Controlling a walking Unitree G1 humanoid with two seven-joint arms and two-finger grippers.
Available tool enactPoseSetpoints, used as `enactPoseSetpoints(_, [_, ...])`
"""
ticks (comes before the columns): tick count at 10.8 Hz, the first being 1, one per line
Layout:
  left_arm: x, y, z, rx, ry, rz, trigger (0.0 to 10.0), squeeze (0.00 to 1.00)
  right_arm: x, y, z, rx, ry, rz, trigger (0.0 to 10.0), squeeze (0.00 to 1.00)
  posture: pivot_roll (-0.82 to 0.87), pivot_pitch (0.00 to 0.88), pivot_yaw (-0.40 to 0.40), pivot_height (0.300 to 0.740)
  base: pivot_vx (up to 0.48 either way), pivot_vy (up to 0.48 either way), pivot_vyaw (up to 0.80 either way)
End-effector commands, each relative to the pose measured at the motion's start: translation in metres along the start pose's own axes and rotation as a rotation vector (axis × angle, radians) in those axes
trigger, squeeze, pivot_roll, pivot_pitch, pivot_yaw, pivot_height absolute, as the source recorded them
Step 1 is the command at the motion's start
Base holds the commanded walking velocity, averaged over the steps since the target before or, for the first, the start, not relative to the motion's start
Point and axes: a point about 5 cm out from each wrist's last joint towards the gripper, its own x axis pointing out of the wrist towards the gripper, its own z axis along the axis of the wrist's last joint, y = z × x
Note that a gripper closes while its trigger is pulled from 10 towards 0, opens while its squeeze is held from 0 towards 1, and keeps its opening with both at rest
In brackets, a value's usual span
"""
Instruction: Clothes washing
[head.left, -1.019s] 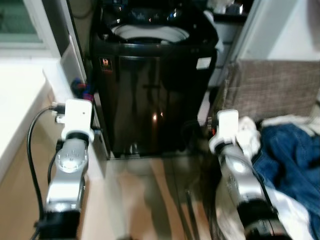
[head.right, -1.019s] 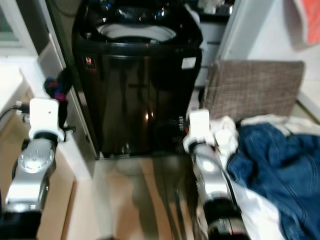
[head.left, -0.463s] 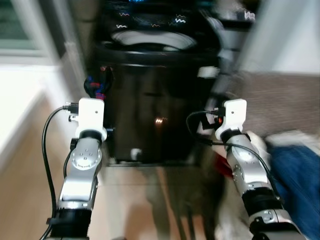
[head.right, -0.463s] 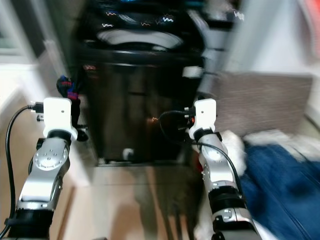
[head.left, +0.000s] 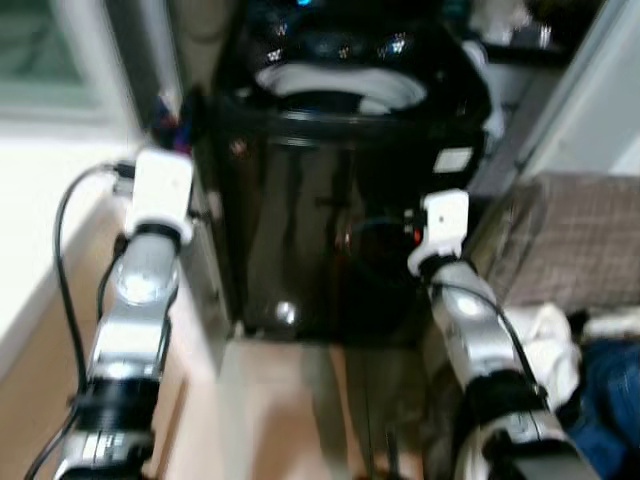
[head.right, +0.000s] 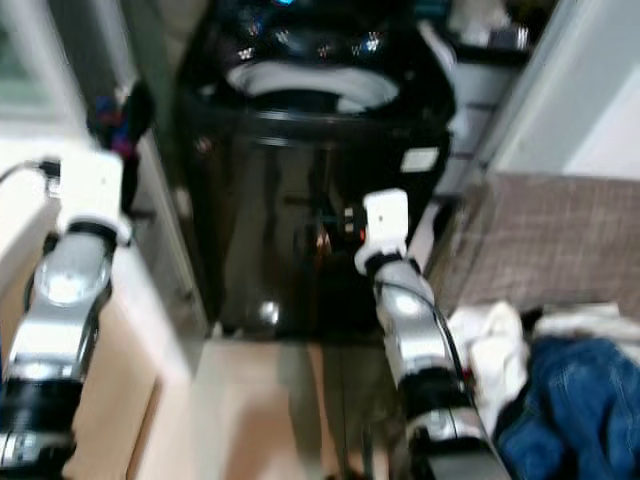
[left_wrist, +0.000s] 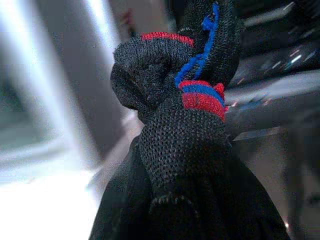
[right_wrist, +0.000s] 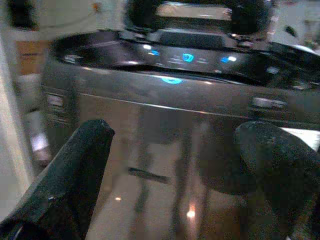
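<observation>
A black top-loading washing machine stands ahead with its lid up and its white drum rim showing. My left gripper is raised at the washer's left front corner, shut on a black sock with red and blue stripes. The bunched sock covers the fingers in the left wrist view. My right gripper is open and empty, held before the washer's dark front panel, below the lit control strip. Its two black fingers stand wide apart.
A brown woven hamper sits right of the washer. White clothes and blue jeans lie piled on the floor at the lower right. A white counter runs along the left. Bare floor lies between my arms.
The camera has come closer to the washer and shifted. Both arms have risen: the left carries the sock up to the washer's top edge, the right has shifted a little before the front panel.
</observation>
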Motion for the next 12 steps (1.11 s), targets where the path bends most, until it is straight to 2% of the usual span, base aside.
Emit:
enactPoseSetpoints(1, [0.001,-0.006,-0.003,0.003,0.01,-0.048,10.0,0.0,0.0,-0.005,0.004,-0.011,-0.02,-0.016,10.0,0.0,-0.02,0.0,-0.048,0.74,0.48,0.0,0.0])
enactPoseSetpoints(2, [0.004,-0.008,-0.001,0.005,-0.001,-0.068,10.0,0.0,-0.001,-0.005,0.004,-0.01,-0.02,-0.016,10.0,0.0,-0.02,0.0,-0.046,0.74,0.48,0.0,0.0])
enactPoseSetpoints(4, [0.021,-0.012,0.015,0.02,-0.061,-0.165,10.0,0.0,-0.004,-0.005,0.003,-0.006,-0.023,-0.032,10.0,0.0,-0.03,0.0,-0.043,0.74,0.48,0.0,0.0])
enactPoseSetpoints(6, [0.031,-0.012,0.028,0.044,-0.108,-0.199,10.0,0.0,-0.006,-0.005,0.003,-0.006,-0.027,-0.03,10.0,0.0,-0.04,0.0,-0.04,0.74,0.48,0.0,0.0])
enactPoseSetpoints(8, [0.047,-0.004,0.043,0.076,-0.148,-0.217,10.0,0.0,-0.009,-0.004,0.008,-0.001,-0.057,-0.014,10.0,0.0,-0.05,0.0,-0.03,0.74,0.48,0.0,0.0])
enactPoseSetpoints(9, [0.074,0.013,0.07,0.11,-0.207,-0.203,10.0,0.0,-0.021,-0.006,0.023,-0.016,-0.109,0.063,10.0,0.0,-0.09,0.0,-0.006,0.74,0.48,0.0,0.0])
enactPoseSetpoints(10, [0.086,0.019,0.085,0.129,-0.238,-0.21,10.0,0.0,-0.027,-0.008,0.027,-0.023,-0.115,0.106,10.0,0.0,-0.11,0.0,0.007,0.74,0.48,0.0,0.0])
enactPoseSetpoints(12, [0.097,0.019,0.095,0.154,-0.244,-0.253,10.0,0.0,-0.034,-0.007,0.033,0.005,-0.123,0.151,10.0,0.0,-0.15,0.0,0.043,0.74,0.48,0.0,0.0])
